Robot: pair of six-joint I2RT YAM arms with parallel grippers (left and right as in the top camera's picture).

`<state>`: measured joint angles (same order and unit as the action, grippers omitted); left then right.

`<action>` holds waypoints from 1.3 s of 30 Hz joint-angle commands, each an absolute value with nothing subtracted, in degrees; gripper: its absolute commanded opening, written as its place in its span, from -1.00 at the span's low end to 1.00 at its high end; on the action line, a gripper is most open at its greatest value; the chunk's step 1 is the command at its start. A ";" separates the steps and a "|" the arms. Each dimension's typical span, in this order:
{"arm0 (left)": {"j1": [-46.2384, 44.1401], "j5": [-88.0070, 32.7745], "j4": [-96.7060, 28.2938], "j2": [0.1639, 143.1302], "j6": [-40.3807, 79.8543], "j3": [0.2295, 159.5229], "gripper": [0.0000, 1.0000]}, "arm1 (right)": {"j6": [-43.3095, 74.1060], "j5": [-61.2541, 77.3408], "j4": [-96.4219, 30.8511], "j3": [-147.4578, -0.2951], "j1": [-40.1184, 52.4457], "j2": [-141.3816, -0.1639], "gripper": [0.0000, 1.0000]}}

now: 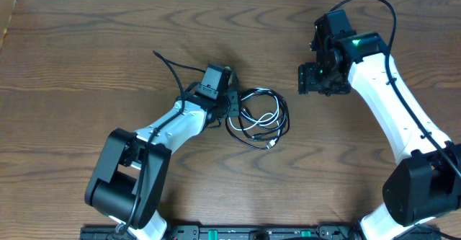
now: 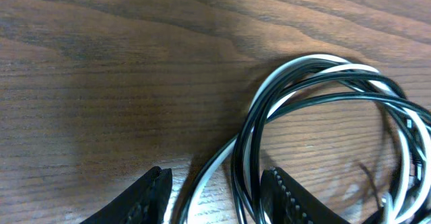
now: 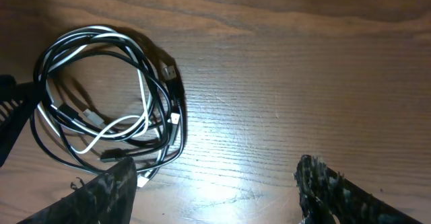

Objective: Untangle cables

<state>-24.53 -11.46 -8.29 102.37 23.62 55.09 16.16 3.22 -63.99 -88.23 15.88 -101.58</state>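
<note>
Currently, the black cable (image 2: 244,143) and white cable (image 2: 316,58) lie coiled together near the centre of the bench (image 1: 72,52), with the released left hand (image 2: 215,183) straddling strands at the coil's left edge and the right hand (image 3: 215,177), also released and empty, well apart to the far right.

Left wrist view: black cable (image 2: 240,170) and white cable (image 2: 323,58) run off the right and bottom edges; left hand (image 2: 215,200) cropped to fingertips. Right wrist view: right hand (image 3: 215,190) blurred, cropped below. Overhead: plug ends (image 1: 271,145) too small to identify.
</note>
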 commanded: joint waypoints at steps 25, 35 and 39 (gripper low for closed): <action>-28.93 -6.76 -6.35 107.20 30.44 55.40 -0.45 | 14.50 3.38 -63.88 -87.94 15.84 -101.71 0.42; -31.27 -6.61 -14.52 103.66 29.61 58.28 -0.85 | 14.48 3.64 -64.05 -87.94 15.84 -101.71 0.45; -31.07 -11.27 -19.18 98.45 26.13 60.23 -0.85 | 11.49 8.01 -63.33 -87.94 15.86 -101.71 0.43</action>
